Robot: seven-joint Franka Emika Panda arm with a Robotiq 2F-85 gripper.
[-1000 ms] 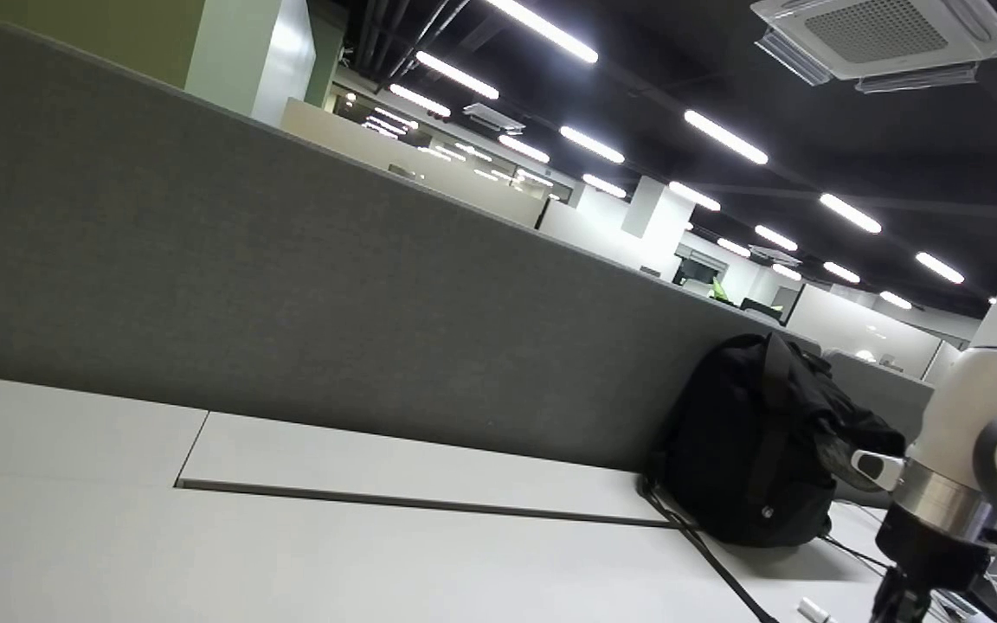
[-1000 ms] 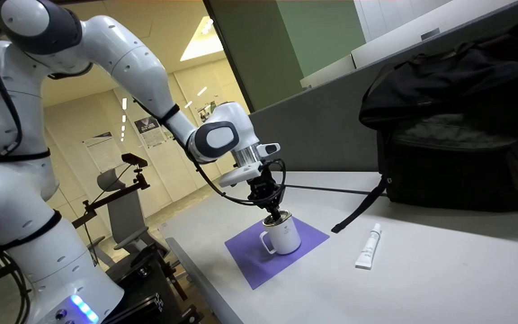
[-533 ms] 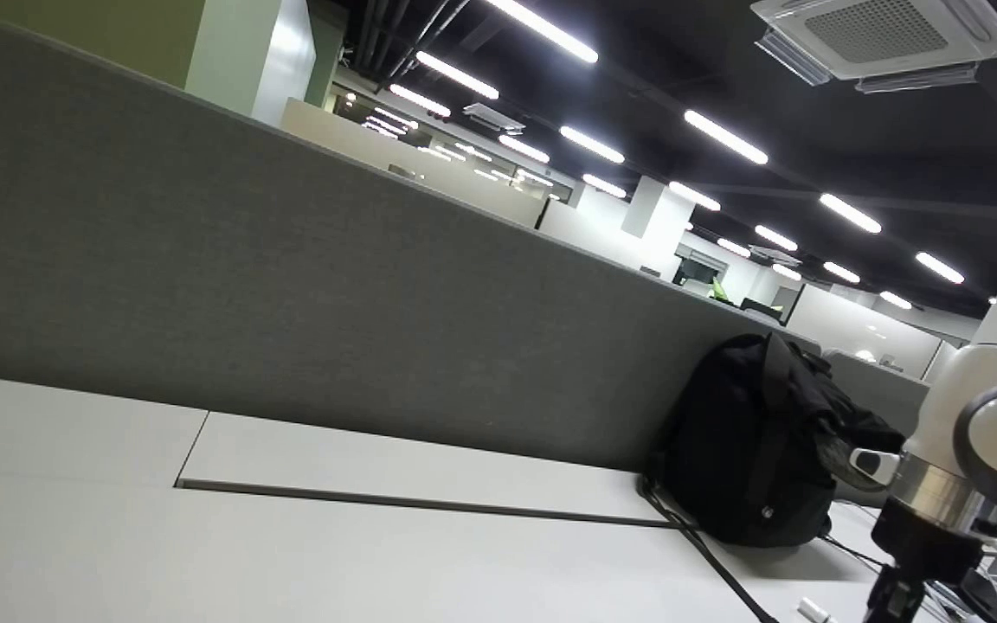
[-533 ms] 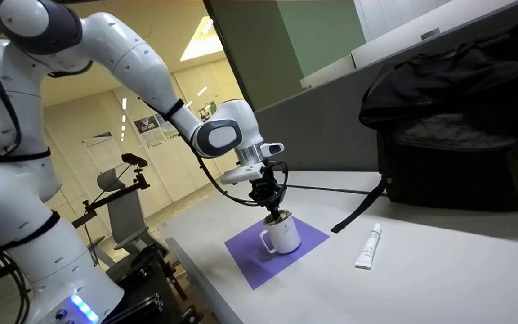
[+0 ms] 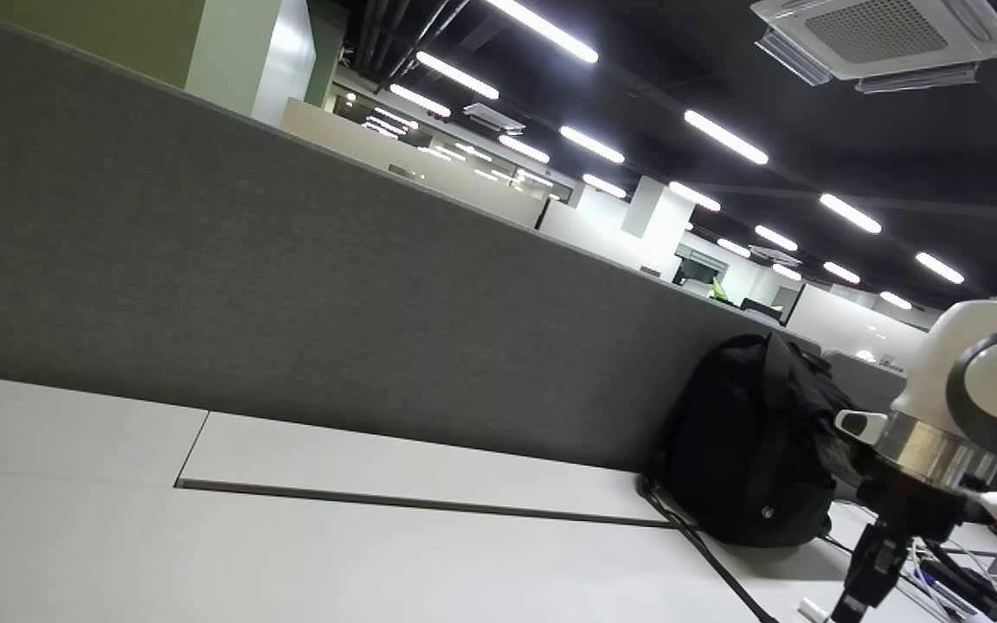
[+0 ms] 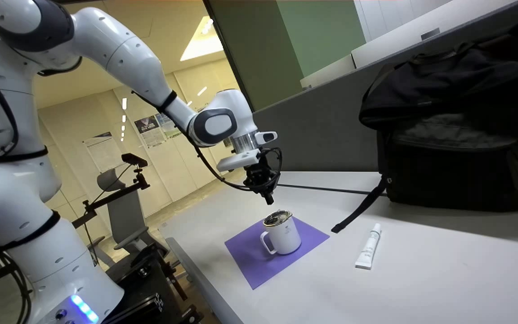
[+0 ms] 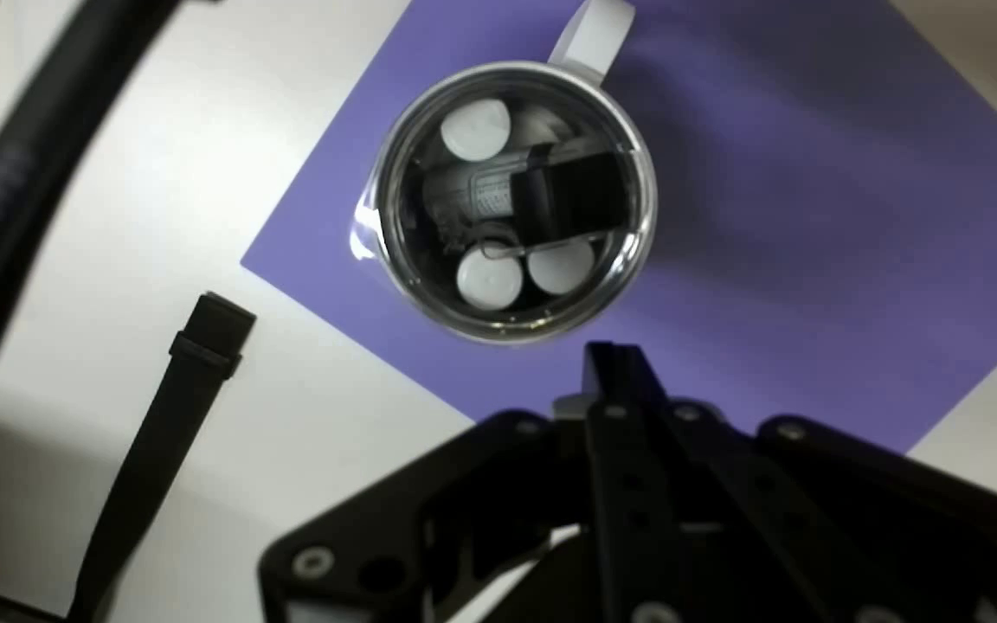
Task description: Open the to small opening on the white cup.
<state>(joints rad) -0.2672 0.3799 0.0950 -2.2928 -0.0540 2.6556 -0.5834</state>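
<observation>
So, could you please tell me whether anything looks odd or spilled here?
The white cup looks odd inside: in the wrist view, white round pieces and a labelled item appear in it, unusual contents for a drinking cup. It stands upright on the purple sheet; no spill or damage shows.

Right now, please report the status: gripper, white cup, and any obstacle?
Gripper shut, empty, touching nothing. White cup upright on purple sheet, clear lid on; opened or not, cannot tell. Nothing seen between gripper and lid.
</observation>
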